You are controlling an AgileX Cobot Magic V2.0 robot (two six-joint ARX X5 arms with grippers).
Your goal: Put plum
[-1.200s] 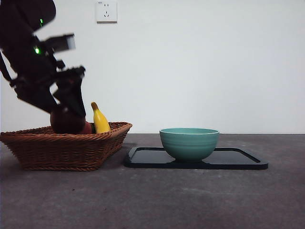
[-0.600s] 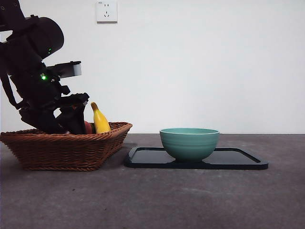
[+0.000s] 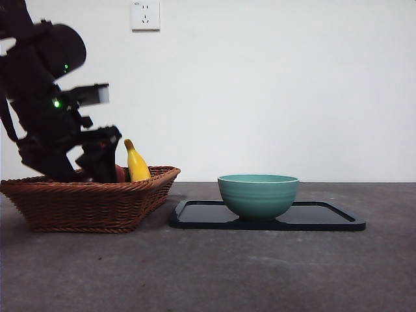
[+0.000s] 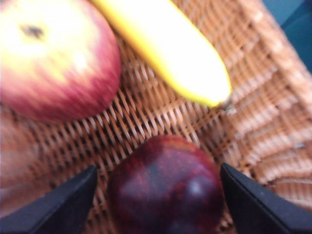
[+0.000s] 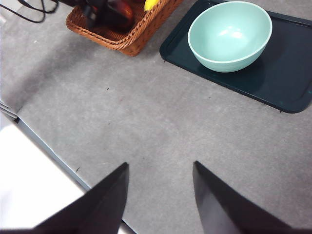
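While the left claw (image 4: 158, 204) sits low in the wicker basket (image 3: 91, 201), we note its jaws apart, flanking the plum (image 4: 165, 187) on the weave, contact unclear. Apple (image 4: 53, 58) and banana (image 4: 165, 48) lie nearby. Right claw (image 5: 158, 195) hangs open above the worktop (image 5: 146, 122).

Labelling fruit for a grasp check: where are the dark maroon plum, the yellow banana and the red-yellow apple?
dark maroon plum (image 4: 165, 187), left wrist view, top face.
yellow banana (image 4: 170, 53), left wrist view, mid-body.
red-yellow apple (image 4: 56, 56), left wrist view, upper face.
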